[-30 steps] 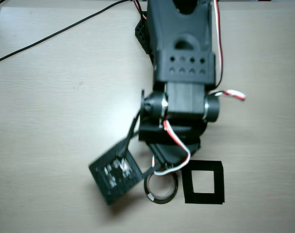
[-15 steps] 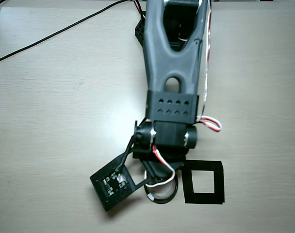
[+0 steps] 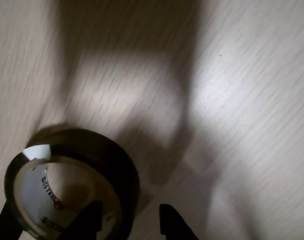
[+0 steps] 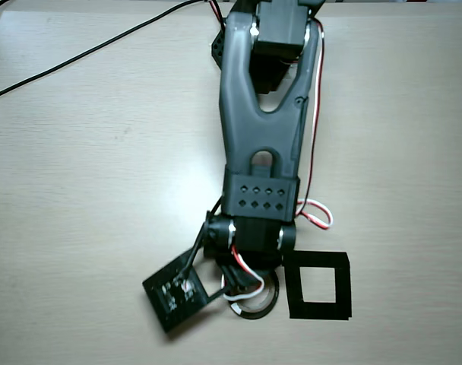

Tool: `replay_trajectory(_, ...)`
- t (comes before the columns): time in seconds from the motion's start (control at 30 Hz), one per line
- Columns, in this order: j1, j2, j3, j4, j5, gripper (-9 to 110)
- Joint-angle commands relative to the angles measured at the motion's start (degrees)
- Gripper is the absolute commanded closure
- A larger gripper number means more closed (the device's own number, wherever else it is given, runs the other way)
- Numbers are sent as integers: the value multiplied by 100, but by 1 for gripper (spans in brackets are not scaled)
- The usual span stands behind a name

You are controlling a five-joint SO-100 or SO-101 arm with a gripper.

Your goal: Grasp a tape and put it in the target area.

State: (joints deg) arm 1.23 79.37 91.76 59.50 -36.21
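Dark grey arm (image 4: 260, 114), red, white and black wires (image 4: 316, 209), black camera board (image 4: 176, 293).

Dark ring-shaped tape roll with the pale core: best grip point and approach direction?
Pinch the ring wall of the dark tape roll: one finger in the pale core hole, one outside the rim, coming straight down from above. It seems to lie flat on the wooden table, so the hole faces up and the wall is thin enough to straddle. In the wrist view the gripper already seems to straddle it.
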Motion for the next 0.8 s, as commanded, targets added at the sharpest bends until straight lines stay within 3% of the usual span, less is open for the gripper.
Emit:
replay_trajectory(0.0,-70,-44,-360,-18,-18,91)
replay_trajectory(0.13,-79,-316,-615,-9,-26,101)
replay_trajectory(0.4,-79,-677,-1116,352,-88,101)
replay_trajectory(0.77,-1099,1090,-932,1230,-352,101)
